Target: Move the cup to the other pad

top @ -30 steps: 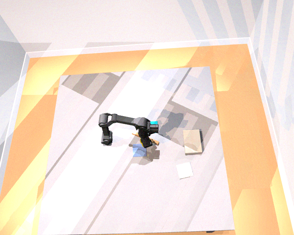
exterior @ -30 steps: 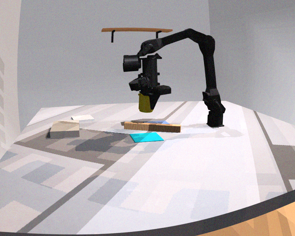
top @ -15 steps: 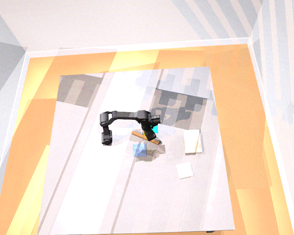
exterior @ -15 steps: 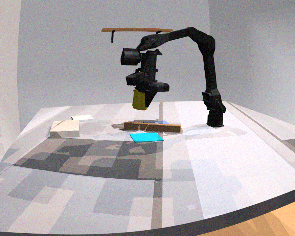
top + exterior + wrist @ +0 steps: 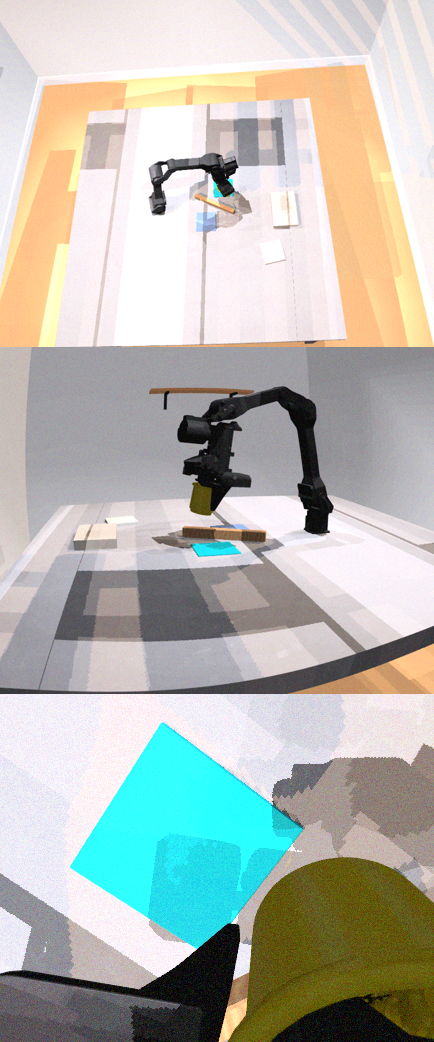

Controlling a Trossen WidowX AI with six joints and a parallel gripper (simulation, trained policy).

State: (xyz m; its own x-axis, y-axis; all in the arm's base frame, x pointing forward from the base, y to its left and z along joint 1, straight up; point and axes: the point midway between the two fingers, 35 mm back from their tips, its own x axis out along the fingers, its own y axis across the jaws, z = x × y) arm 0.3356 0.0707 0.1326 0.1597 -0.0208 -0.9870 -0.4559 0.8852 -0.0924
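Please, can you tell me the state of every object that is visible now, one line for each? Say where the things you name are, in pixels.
claw (image 5: 227, 189) (image 5: 213, 502): shut on the cup
yellow cup (image 5: 201, 498) (image 5: 340, 919): held in the air, slightly tilted
cyan pad (image 5: 217, 192) (image 5: 216, 549) (image 5: 190, 814): flat, uncovered by any resting object
blue pad (image 5: 205, 221) (image 5: 240, 526): flat, nothing standing on it
wooden bar (image 5: 214, 203) (image 5: 224, 533): lying between the pads
marbles: cannot tell
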